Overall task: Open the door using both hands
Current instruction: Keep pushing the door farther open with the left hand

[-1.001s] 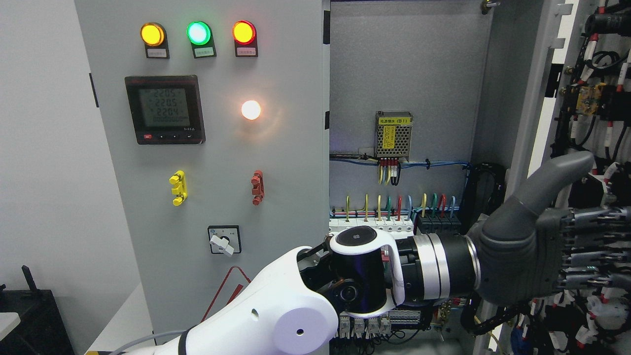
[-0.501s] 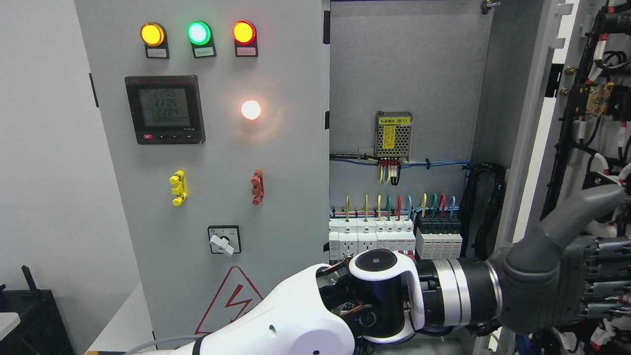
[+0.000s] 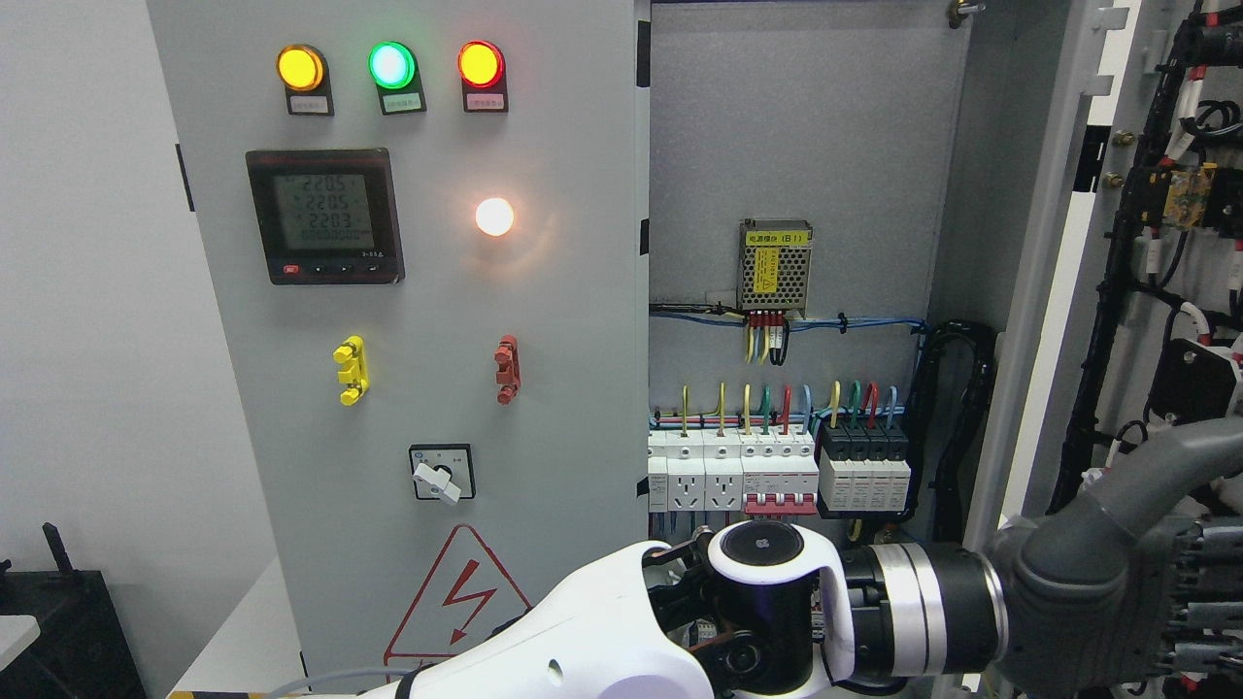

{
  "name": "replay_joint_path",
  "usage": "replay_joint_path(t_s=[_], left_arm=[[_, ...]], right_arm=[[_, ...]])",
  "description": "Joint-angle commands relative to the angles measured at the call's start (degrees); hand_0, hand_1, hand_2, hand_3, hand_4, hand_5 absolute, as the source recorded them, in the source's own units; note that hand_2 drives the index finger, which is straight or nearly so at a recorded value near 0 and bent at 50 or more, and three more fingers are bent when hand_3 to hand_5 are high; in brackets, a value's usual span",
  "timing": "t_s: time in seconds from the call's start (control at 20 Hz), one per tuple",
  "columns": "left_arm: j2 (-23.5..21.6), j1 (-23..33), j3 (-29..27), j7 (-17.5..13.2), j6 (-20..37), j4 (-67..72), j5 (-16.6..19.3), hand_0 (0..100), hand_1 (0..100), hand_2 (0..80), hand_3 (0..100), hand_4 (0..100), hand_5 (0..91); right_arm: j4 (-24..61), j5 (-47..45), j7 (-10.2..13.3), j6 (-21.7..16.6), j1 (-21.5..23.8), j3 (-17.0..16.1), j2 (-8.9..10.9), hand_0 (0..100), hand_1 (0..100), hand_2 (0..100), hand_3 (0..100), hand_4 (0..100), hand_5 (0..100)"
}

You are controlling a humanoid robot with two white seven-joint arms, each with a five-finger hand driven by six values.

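While the right-hand door (image 3: 1088, 243) stands swung wide at about three o'clock, its tall inner edge running near-vertically from top to bottom, the left hand (image 3: 1136, 582) sits low at roughly four o'clock, its arm reaching across from the lower left. Its thumb points up and rightward toward the door's wired inner face, and the fingers run off the frame edge (whether they press the door or grip anything cannot be told). This hand is the only one in view, so it is the nearer. The door lies just up and right of it. Inside the cabinet, the breakers (image 3: 777, 471) show at five o'clock, and the closed left door (image 3: 408, 291) with its indicator lamps (image 3: 390, 65) fills nine to eleven o'clock
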State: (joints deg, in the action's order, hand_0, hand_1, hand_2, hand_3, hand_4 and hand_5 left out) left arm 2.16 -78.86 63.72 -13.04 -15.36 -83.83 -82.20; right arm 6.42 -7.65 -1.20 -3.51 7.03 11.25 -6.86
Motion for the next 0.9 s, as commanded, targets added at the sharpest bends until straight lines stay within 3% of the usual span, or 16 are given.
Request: replay_joint_path(t_s=[0.0,0.4,0.65,0.85], left_arm=[[-0.1,-0.2,-1.1,0.0,-1.2,0.4,0.4,0,0,0.0,0,4,0.0],[-1.9,0.2,-12.4,-0.1,-9.2,0.2,0.4,0,0,0.0,0,4,0.0],[-6.2,0.6,-19.6,-0.5,-15.1,-0.3,0.0,0,0,0.0,0,4,0.0],[-12.1,3.8,-20.7,-0.5,-15.8,-1.9,0.1,0,0,0.0,0,4,0.0]], right_arm=[[0.0,0.0,-0.2,0.0,0.0,0.0,0.0,0,0,0,0,0,0],[0.0,0.0,-0.1,0.0,0.0,0.0,0.0,0,0,0,0,0,0],[0.0,0.0,-0.1,0.0,0.0,0.0,0.0,0,0,0,0,0,0],[0.0,0.0,-0.1,0.0,0.0,0.0,0.0,0,0,0,0,0,0]])
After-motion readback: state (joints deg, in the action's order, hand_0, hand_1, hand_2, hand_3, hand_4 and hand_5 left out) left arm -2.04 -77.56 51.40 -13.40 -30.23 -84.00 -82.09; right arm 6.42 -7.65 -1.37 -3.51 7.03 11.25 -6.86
